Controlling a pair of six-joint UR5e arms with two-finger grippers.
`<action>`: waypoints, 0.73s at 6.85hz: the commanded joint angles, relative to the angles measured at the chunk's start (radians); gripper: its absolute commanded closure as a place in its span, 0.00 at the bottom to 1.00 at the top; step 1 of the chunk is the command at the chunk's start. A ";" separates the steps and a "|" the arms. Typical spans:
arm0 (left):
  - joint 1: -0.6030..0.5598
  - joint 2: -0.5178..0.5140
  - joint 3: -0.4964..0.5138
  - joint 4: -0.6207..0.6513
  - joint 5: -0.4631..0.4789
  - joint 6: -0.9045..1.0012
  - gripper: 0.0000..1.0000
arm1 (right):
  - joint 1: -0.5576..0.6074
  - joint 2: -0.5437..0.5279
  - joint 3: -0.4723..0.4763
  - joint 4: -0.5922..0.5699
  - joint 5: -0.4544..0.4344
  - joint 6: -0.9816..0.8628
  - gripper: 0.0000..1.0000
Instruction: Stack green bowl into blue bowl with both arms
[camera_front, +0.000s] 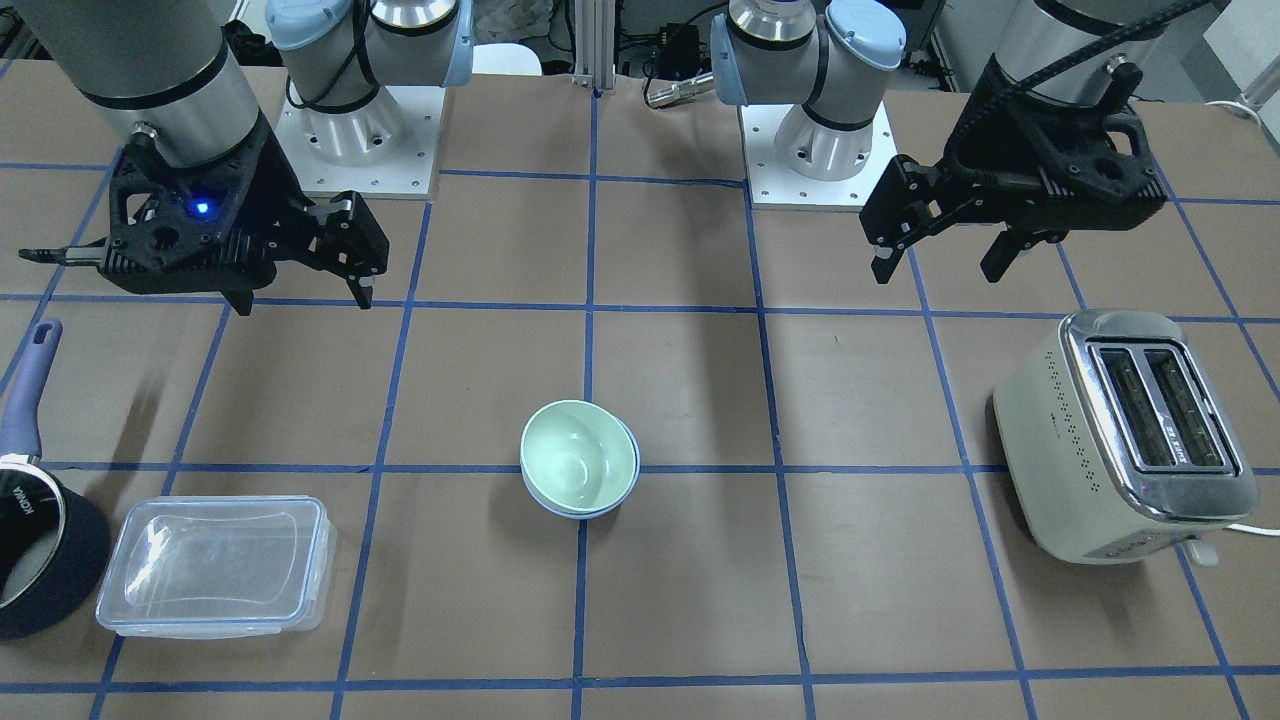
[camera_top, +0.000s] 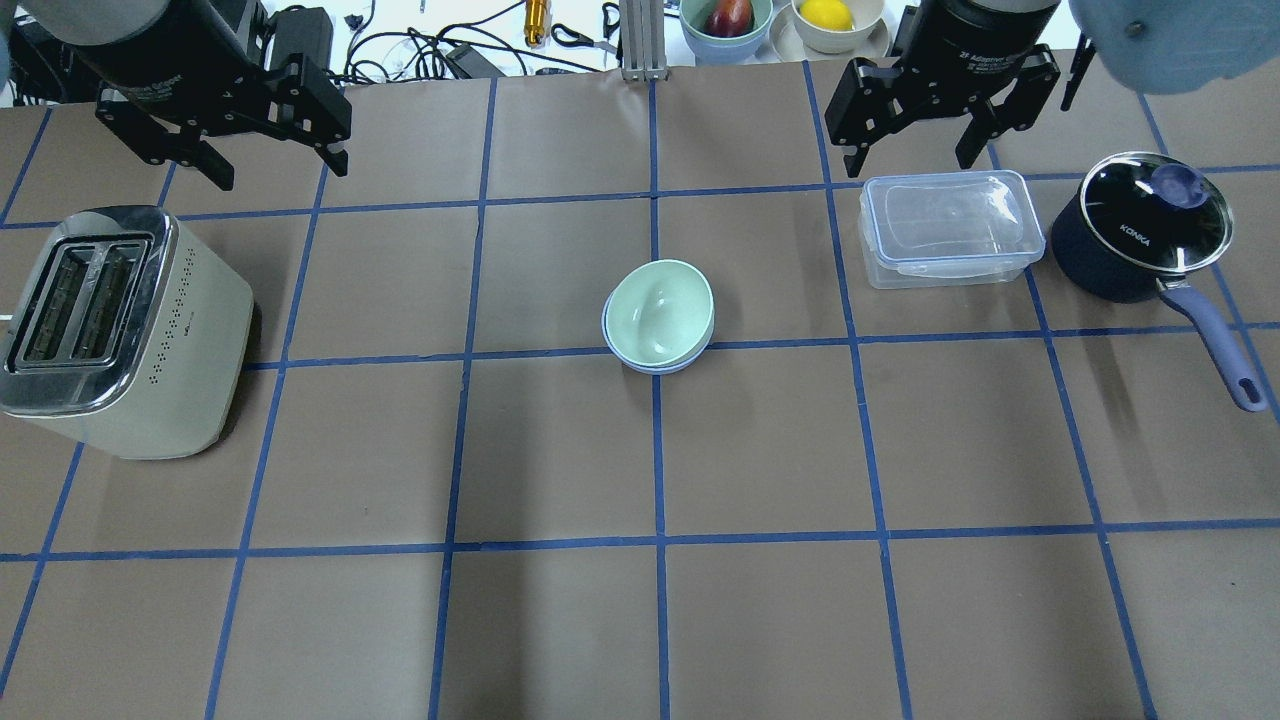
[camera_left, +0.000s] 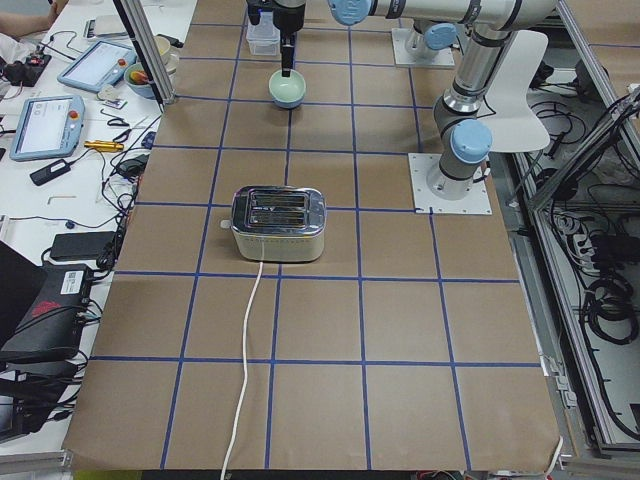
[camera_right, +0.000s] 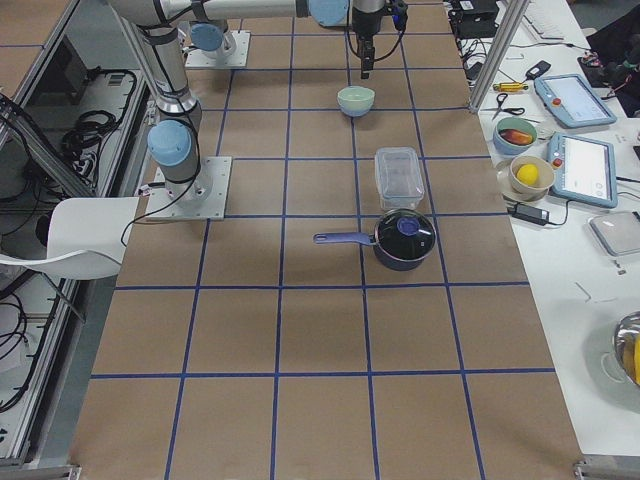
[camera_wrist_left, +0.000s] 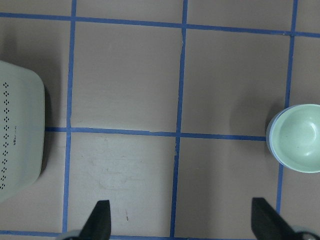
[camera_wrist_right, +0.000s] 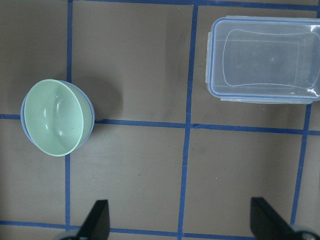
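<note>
The green bowl (camera_front: 578, 455) sits nested inside the blue bowl (camera_front: 572, 513) at the table's centre; only a thin blue rim shows under it. The pair also shows in the overhead view, green bowl (camera_top: 660, 310) in blue bowl (camera_top: 650, 367). My left gripper (camera_front: 940, 265) (camera_top: 280, 170) hangs open and empty above the table, beyond the toaster and well away from the bowls. My right gripper (camera_front: 300, 295) (camera_top: 912, 160) hangs open and empty near the clear container. The left wrist view shows the green bowl (camera_wrist_left: 300, 137) at its right edge; the right wrist view shows it (camera_wrist_right: 52, 117) at the left.
A cream toaster (camera_top: 110, 330) stands on the robot's left side. A clear lidded container (camera_top: 945, 228) and a dark saucepan with a purple handle (camera_top: 1140, 235) stand on its right side. Bowls with fruit (camera_top: 725, 20) sit beyond the far table edge.
</note>
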 joint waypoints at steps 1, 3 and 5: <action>-0.002 -0.009 0.001 0.001 -0.004 0.000 0.00 | 0.002 -0.001 0.000 0.006 -0.003 0.001 0.00; -0.003 -0.001 0.002 0.001 -0.004 0.001 0.00 | 0.002 -0.001 0.000 0.008 -0.005 0.001 0.00; -0.005 0.016 -0.002 -0.009 0.002 0.003 0.00 | 0.002 -0.001 0.000 0.008 -0.005 0.001 0.00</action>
